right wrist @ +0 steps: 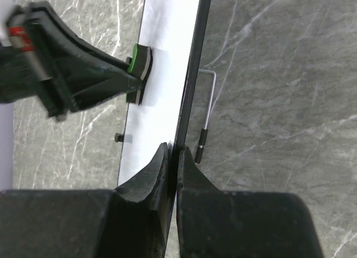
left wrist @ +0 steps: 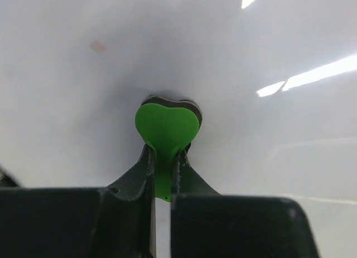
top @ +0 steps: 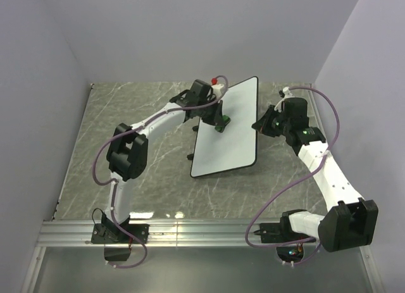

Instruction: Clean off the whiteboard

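Note:
The whiteboard is a white board with a thin black rim, held tilted on the marble table; it fills the left wrist view and shows edge-on in the right wrist view. A faint red smudge is on it. My left gripper is shut on the green eraser, whose pad presses on the board's upper part; the eraser also shows in the right wrist view. My right gripper is shut on the board's right rim.
A metal leg with a black tip hangs behind the board. Small black feet stick out at its left edge. Grey walls close in the marble table on three sides.

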`<move>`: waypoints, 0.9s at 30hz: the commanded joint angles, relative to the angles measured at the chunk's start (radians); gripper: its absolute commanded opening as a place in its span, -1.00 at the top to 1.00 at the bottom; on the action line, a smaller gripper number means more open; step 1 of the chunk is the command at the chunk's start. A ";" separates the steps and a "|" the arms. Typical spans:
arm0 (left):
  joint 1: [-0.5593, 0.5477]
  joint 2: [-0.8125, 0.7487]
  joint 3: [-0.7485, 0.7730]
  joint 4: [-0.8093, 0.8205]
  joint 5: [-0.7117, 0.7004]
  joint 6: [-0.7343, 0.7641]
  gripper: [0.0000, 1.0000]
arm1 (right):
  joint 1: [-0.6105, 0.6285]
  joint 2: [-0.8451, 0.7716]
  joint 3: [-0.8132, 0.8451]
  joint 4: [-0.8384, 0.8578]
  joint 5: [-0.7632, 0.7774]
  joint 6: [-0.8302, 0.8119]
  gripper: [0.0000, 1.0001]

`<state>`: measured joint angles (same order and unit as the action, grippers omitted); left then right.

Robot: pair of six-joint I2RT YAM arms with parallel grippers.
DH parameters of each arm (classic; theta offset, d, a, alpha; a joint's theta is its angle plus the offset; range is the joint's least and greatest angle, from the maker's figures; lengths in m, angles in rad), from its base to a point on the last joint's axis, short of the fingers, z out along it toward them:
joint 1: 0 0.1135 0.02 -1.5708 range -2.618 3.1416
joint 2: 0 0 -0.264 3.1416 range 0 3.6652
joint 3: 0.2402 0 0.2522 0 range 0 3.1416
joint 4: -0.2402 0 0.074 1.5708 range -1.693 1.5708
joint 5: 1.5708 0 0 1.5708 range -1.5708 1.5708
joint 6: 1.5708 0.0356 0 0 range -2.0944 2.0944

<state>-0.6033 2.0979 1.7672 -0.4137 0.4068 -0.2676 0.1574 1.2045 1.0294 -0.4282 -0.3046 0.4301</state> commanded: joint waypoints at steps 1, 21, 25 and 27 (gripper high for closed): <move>-0.050 0.013 0.136 -0.003 0.109 -0.018 0.99 | 0.059 0.007 -0.051 -0.103 -0.197 -0.119 1.00; 0.005 0.229 0.203 -0.097 -0.157 -0.068 1.00 | 0.073 0.000 -0.034 -0.126 -0.176 -0.136 1.00; -0.009 0.110 0.077 -0.136 -0.089 -0.006 0.99 | 0.071 0.000 -0.017 -0.135 -0.163 -0.140 1.00; -0.027 -0.003 -0.053 -0.125 -0.069 0.014 0.99 | 0.073 -0.003 -0.019 -0.132 -0.159 -0.142 1.00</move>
<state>-0.5564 2.2044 1.8553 -0.4175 0.2348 -0.3035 0.1593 1.1999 1.0225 -0.4381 -0.3042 0.4248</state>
